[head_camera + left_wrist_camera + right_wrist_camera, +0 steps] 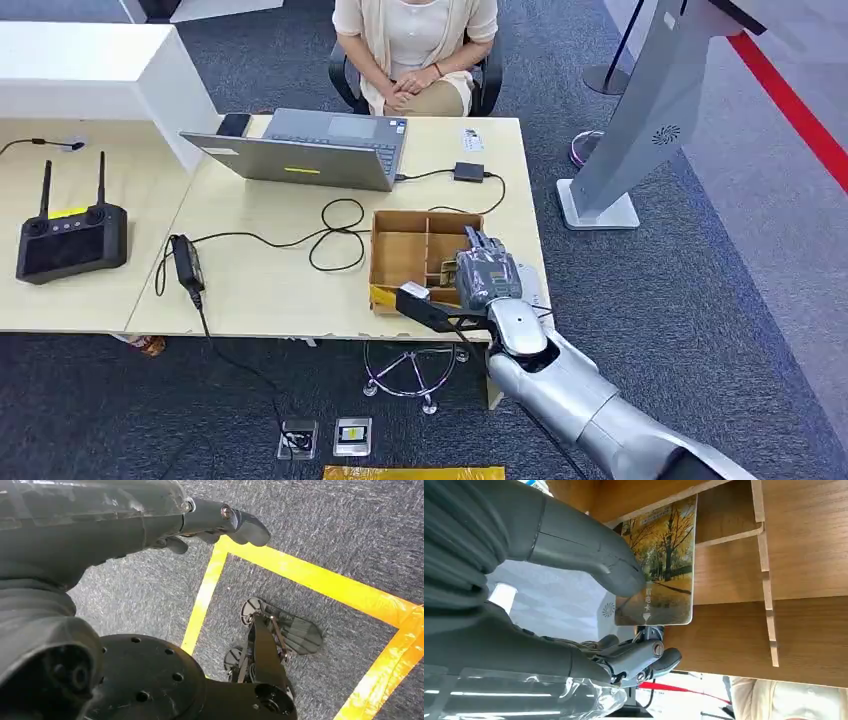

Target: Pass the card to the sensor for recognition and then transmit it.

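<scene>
My right hand (487, 275) pinches the card (663, 565), a glossy flat rectangle printed with yellow autumn trees, over the partitioned wooden box (412, 250) on the pale surface (270, 280). My left hand (165, 515) hangs with fingers loosely curled, holding nothing.

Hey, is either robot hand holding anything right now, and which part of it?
The right hand pinches the card by one long edge, thumb on its printed face. The left hand holds nothing.
</scene>
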Motion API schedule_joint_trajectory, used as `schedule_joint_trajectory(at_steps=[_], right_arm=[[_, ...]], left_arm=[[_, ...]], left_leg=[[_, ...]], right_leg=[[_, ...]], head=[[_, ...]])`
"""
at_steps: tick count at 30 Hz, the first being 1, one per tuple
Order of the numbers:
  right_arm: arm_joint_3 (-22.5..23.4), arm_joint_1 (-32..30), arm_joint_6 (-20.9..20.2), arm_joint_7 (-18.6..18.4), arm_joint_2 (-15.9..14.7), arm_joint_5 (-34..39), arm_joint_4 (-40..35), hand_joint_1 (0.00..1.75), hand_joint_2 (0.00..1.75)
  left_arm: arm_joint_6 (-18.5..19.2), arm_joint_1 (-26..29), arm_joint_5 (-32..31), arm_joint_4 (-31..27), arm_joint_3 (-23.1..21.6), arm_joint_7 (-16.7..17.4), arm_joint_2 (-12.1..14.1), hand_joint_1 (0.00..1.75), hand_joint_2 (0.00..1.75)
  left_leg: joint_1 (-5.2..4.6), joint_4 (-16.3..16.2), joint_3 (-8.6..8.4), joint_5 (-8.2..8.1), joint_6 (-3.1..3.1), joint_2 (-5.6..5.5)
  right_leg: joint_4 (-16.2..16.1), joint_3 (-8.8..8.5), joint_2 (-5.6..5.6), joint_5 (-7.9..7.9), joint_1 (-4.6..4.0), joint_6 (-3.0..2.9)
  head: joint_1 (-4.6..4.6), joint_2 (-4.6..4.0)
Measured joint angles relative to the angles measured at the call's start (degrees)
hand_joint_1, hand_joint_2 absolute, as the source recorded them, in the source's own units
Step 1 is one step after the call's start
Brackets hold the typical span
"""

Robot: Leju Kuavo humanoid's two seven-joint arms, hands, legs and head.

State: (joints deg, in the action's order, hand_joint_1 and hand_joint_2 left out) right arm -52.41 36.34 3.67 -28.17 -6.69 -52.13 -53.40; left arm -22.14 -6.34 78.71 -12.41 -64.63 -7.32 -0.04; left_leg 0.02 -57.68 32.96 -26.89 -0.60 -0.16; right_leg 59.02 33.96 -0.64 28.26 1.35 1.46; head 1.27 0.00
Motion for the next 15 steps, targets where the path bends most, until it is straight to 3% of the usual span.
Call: schedule_joint_trajectory(at_steps=[10, 15], right_arm=[[0.0, 0.0, 1.2, 0.1, 0.0, -0.9, 0.0, 1.75, 1.75], [0.1, 1.4, 0.1, -2.2, -0.3, -5.1, -1.3, 1.75, 1.75]], left_arm=[[0.7, 0.0, -0.6, 0.0, 0.0, -0.1, 0.0, 0.0, 0.0], [0.7, 0.0, -1.1, 0.1, 0.0, -0.1, 0.1, 0.0, 0.0]], left_leg=[[0.0, 0.0, -0.01, 0.0, 0.0, 0.02], [0.0, 0.0, -0.03, 0.0, 0.0, 0.07]], right_leg=[[0.0, 0.0, 0.02, 0.0, 0.0, 0.0], [0.0, 0.0, 0.05, 0.0, 0.0, 0.0]], head=[[0.0, 0.0], [0.0, 0.0]])
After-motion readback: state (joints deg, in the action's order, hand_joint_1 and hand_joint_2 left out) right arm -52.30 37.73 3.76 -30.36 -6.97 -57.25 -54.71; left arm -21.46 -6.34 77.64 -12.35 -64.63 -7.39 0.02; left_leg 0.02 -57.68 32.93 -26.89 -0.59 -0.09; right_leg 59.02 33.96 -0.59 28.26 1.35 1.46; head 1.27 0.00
